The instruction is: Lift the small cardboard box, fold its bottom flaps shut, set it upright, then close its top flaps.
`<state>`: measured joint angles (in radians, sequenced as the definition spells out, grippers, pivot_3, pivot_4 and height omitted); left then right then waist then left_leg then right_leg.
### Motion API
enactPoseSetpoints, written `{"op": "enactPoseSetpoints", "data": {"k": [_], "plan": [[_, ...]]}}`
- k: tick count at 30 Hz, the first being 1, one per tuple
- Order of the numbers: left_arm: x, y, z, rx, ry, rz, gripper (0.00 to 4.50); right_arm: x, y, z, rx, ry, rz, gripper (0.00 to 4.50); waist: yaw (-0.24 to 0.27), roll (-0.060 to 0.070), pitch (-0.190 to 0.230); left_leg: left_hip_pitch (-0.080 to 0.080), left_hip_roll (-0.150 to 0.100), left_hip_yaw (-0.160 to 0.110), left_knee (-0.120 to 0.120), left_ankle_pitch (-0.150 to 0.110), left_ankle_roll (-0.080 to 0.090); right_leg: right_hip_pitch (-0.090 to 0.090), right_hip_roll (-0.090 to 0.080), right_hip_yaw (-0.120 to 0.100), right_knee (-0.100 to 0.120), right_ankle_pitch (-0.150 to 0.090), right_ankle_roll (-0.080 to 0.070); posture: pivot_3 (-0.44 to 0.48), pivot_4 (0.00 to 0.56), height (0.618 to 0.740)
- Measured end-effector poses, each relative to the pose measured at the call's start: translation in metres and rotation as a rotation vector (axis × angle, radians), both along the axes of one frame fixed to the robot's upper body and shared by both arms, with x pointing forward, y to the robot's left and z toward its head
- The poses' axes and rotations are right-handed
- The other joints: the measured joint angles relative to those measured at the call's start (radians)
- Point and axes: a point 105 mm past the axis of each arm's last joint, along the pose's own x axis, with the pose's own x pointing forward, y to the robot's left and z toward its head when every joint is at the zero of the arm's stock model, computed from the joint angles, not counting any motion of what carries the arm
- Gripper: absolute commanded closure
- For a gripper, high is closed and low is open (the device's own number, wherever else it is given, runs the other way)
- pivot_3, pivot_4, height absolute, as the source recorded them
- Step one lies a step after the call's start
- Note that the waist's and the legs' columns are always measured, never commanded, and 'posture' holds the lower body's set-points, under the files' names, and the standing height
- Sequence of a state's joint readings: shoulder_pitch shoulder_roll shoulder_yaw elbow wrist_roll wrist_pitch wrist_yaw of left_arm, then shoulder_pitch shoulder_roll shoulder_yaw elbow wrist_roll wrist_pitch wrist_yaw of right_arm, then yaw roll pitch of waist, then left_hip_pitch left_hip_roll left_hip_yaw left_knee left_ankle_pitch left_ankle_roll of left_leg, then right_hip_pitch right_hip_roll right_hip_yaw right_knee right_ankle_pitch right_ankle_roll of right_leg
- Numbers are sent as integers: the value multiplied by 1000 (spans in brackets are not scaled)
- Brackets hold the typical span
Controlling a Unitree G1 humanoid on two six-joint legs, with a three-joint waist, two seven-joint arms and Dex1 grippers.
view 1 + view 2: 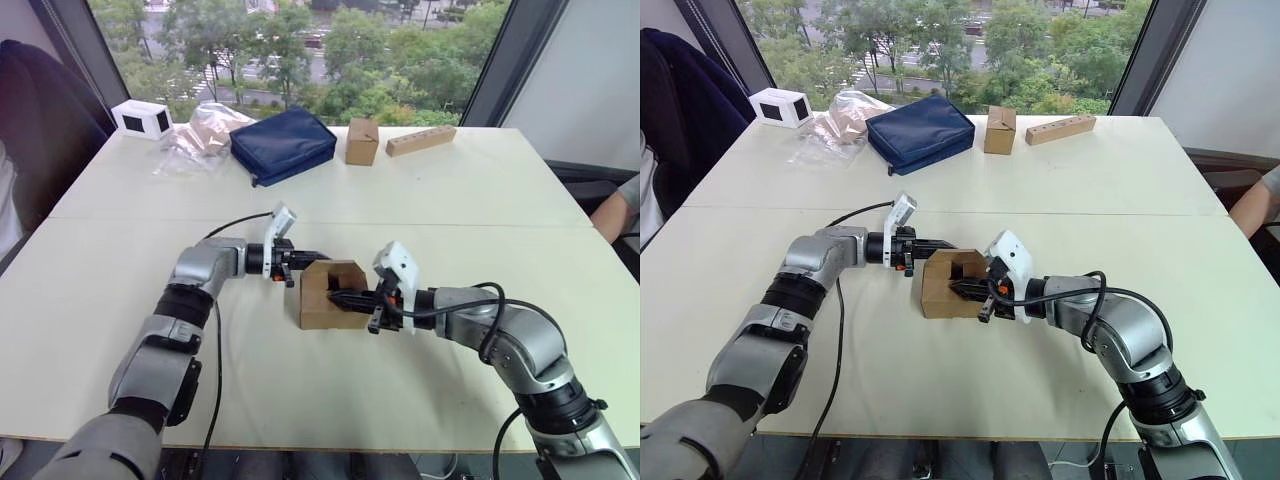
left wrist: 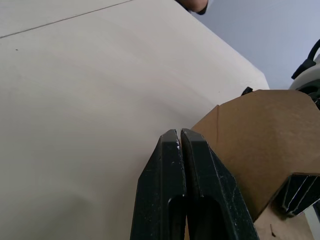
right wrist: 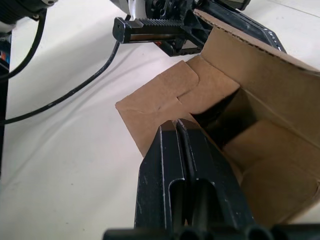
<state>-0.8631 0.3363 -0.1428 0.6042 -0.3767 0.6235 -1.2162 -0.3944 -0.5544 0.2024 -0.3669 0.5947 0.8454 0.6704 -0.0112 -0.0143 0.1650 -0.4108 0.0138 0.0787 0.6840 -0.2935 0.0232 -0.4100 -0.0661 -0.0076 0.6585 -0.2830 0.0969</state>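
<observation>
The small cardboard box (image 1: 322, 310) rests on the white table (image 1: 330, 390) at the middle, its open end turned upward, with notched flaps standing loose. My left gripper (image 1: 312, 259) is shut and empty, its tips against the box's far upper left edge; the left wrist view shows the closed fingers (image 2: 197, 165) beside a brown flap (image 2: 260, 145). My right gripper (image 1: 345, 297) is shut too and pokes into the open end, its fingertips (image 3: 167, 135) lying over an inner flap (image 3: 160, 100).
At the table's far side lie a navy pouch (image 1: 283, 143), a taller taped brown box (image 1: 361, 141), a long tan block (image 1: 421, 140), a white box (image 1: 141, 119) and a clear plastic bag (image 1: 200, 135). A black cable (image 1: 235, 225) trails left. A person's arm (image 1: 615, 212) shows at right.
</observation>
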Motion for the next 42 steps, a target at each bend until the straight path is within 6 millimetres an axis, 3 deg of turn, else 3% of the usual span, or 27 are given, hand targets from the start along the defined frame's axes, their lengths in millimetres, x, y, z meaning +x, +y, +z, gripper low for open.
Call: {"op": "enactPoseSetpoints", "data": {"k": [5,12,16,19,24,33,39,42], "plan": [[-2,3,-1,11,-12,4,4427,1,1,1,11,-1,0,4500,0,0,0,0,0,0,0,0,0,0,0,0,0,0,0,0,150,740],[-5,23,30,-9,-91,46,4427,3,-4,7,16,-9,-28,4500,0,0,0,0,0,0,0,0,0,0,-3,0,0,0,0,0,150,740],[-21,34,51,-36,-126,30,4427,1,-7,8,21,-4,-43,4500,0,0,0,0,0,0,0,0,0,0,-5,-1,0,0,0,0,150,740],[-47,35,56,-46,-119,-51,4427,-4,-7,6,21,9,-39,4500,-2,0,0,0,0,0,0,0,0,0,-6,-1,0,0,0,0,150,740],[-71,29,48,-22,-99,-133,4427,-5,-7,5,20,7,-46,4500,1,0,0,0,-1,0,0,0,0,0,-6,-1,0,0,0,0,150,740],[-62,31,4,71,-51,-81,4427,-3,-12,9,31,15,-69,4500,0,0,0,0,-1,0,-1,0,0,0,-6,-1,0,0,0,0,150,740],[-59,32,2,60,-70,-85,4427,-6,-11,14,32,5,-58,4500,1,0,0,0,-1,0,-1,0,0,1,-6,-1,0,0,0,0,150,740],[-59,32,2,60,-71,-86,4427,-5,-13,28,71,-12,-53,4500,0,0,0,0,-1,0,-1,0,0,1,-7,-1,0,0,0,0,150,740]]}}
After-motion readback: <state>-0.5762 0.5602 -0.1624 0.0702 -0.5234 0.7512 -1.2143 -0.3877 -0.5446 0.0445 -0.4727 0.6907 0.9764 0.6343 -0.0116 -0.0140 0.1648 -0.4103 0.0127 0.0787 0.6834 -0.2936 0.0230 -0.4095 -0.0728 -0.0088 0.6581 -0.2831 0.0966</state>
